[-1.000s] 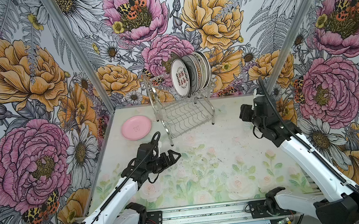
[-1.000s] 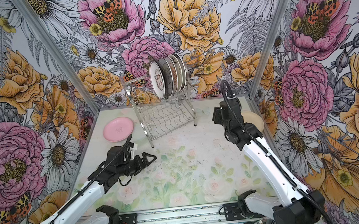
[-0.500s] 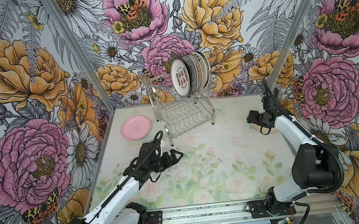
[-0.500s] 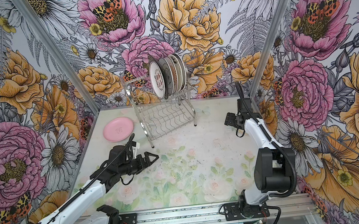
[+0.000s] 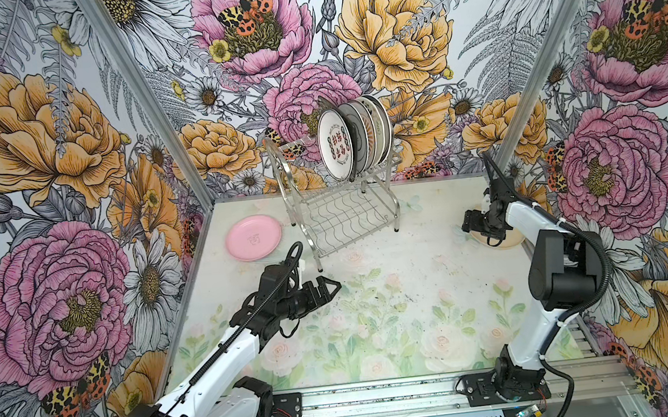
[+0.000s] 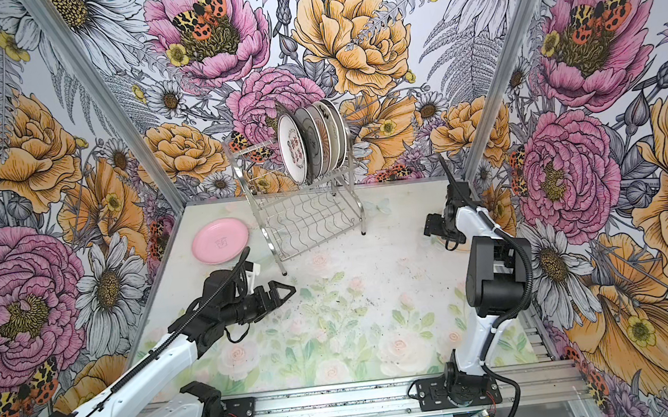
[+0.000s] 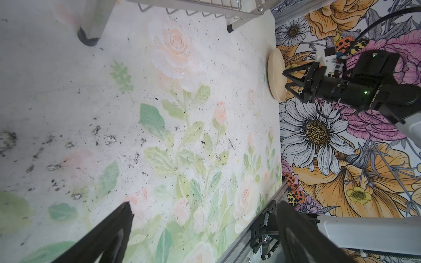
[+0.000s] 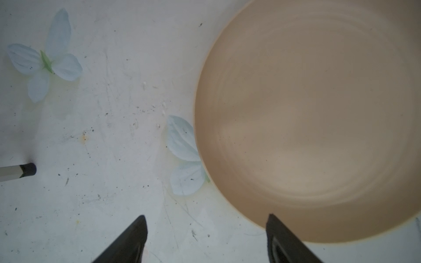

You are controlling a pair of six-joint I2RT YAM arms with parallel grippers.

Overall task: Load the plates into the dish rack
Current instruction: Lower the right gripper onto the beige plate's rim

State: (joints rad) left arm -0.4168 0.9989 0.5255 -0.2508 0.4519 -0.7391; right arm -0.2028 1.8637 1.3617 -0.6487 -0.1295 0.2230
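On the left of the floral-printed tabletop (image 5: 395,295), a plain pink plate (image 5: 253,237) lies flat, just beside the dish rack's left end. Nearer the front, the left gripper (image 5: 329,288) hovers above the table with its fingers spread wide, holding nothing. At back centre stands the two-tier steel wire dish rack (image 5: 341,213). A row of round plates (image 5: 352,136) stands on edge in its upper tier, crowded toward the right end, and the front one is white with red printed figures. On the right, the right gripper (image 5: 469,225) hangs low at the rim of a cream plate (image 8: 307,118) lying flat by the right wall. Its fingertips (image 8: 136,230) are spread apart and grip nothing — one is over the table, the other over the plate's edge.
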